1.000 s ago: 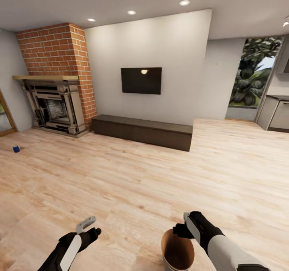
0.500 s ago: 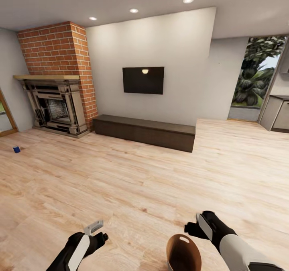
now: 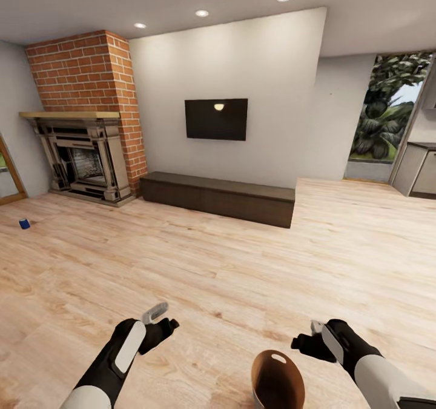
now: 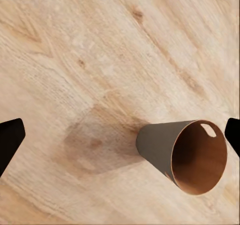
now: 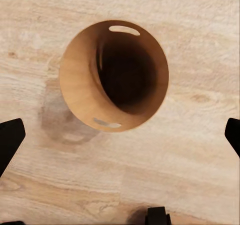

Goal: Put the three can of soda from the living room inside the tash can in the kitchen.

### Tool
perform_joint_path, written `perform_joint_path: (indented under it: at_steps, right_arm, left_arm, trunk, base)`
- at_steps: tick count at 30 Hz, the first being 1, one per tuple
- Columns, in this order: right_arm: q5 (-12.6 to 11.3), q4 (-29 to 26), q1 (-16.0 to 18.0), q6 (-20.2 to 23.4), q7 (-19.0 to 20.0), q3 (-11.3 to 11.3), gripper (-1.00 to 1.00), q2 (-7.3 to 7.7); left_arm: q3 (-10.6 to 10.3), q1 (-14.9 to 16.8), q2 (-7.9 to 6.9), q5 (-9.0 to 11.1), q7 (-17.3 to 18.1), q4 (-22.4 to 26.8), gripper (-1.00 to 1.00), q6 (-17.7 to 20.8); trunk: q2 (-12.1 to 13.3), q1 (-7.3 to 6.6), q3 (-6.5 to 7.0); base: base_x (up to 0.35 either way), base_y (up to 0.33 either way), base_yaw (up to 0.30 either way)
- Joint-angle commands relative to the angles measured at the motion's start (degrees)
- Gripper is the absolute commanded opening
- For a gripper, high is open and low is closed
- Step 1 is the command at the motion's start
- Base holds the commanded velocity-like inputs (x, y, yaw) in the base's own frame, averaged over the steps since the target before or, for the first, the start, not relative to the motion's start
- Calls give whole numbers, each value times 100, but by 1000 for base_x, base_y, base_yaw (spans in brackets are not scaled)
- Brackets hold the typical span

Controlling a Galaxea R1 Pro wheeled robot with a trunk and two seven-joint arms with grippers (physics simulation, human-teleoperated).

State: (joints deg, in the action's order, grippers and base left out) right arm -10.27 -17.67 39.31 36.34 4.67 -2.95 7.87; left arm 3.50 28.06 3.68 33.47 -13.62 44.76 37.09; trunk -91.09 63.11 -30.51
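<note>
The trash can, dark grey outside and brown inside, stands upright on the wood floor between my arms at the bottom of the head view. Its inside holds nothing. My left gripper hovers open to its left, its dark fingers spread wide, with the bin off to one side. My right gripper is open just right of the rim, apart from it, fingers wide. A blue soda can stands far off on the floor at the left. The orange and reddish cans are out of view.
Ahead are the brick chimney, fireplace, wall TV and long low dark cabinet. Kitchen units and a leafy window lie at the far right. Open wood floor stretches between.
My right gripper has let go of the trash can's rim and drawn away to the right. The left arm has reached forward. The camera shifted slightly.
</note>
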Motion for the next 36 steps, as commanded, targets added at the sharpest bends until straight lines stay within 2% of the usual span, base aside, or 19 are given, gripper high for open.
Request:
perform_joint_path:
  at_steps: [1, 6, 8, 16, 25, 36]
  right_arm:
    - [2, 0, -1, 7, 155, 8, 100, 50]
    - [16, -11, -2, 237, 397, 21, 100, 107]
    - [22, -19, -2, 288, 423, 12, 100, 120]
    - [8, -28, 12, 326, 390, -13, 100, 152]
    - [-6, -43, 79, 330, 378, -42, 100, 293]
    - [-9, -27, 150, 330, 377, -40, 100, 331]
  left_arm:
    - [-14, 100, 9, 195, -24, -6, 100, 46]
    - [-37, 204, 75, 571, -17, -181, 100, 54]
    - [-40, 212, 127, 607, -11, -217, 100, 27]
    - [-47, 217, 159, 599, -11, -333, 100, -4]
    - [-50, 217, 162, 583, -46, -376, 100, -9]
    - [-51, 217, 168, 582, -58, -380, 100, -14]
  trunk:
    - [-42, 23, -19]
    - [-242, 133, -109]
    - [-322, 176, -144]
    - [-643, 352, -288]
    - [-1004, 550, -450]
    - [-1445, 791, -647]
  base:
    - [0, 0, 0]
    - [0, 0, 0]
    - [0, 0, 0]
    - [0, 0, 0]
    - [0, 0, 0]
    - [0, 0, 0]
